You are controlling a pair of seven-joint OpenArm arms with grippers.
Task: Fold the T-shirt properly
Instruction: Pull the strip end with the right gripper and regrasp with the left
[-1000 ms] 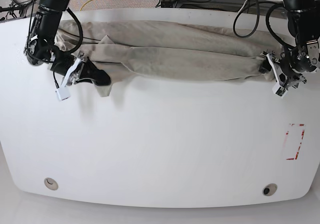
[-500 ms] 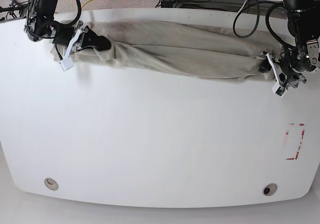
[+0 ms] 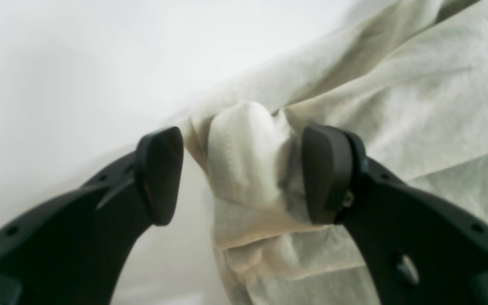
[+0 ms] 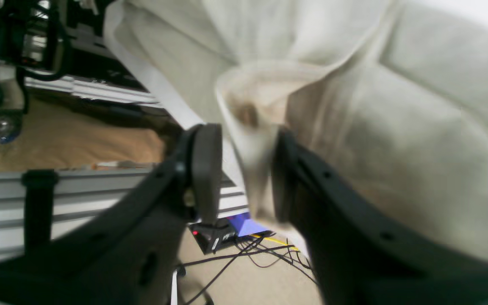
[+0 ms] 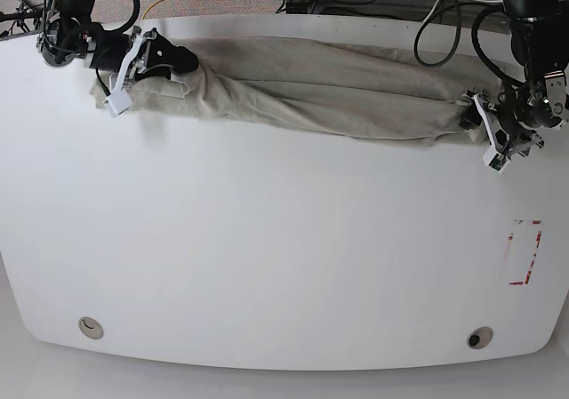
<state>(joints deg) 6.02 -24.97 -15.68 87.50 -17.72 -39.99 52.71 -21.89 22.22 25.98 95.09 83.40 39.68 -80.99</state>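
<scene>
One T-shirt (image 5: pixel 320 88); two hands: left (image 3: pixel 244 176), right (image 4: pixel 244 169).

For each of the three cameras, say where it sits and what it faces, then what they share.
Base: overhead, looking down on the white table, both arms at its far corners.
Left wrist: behind the left gripper, its jaws apart around a bunched fold.
Right wrist: behind the right gripper, jaws parted around a hem, floor beyond.
Shared: the T-shirt appears in all.

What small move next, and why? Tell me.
Probably open the right claw wider and back it off: its jaws are apart with a fold of the shirt against one jaw. The shirt lies stretched along the table's far edge.
</scene>
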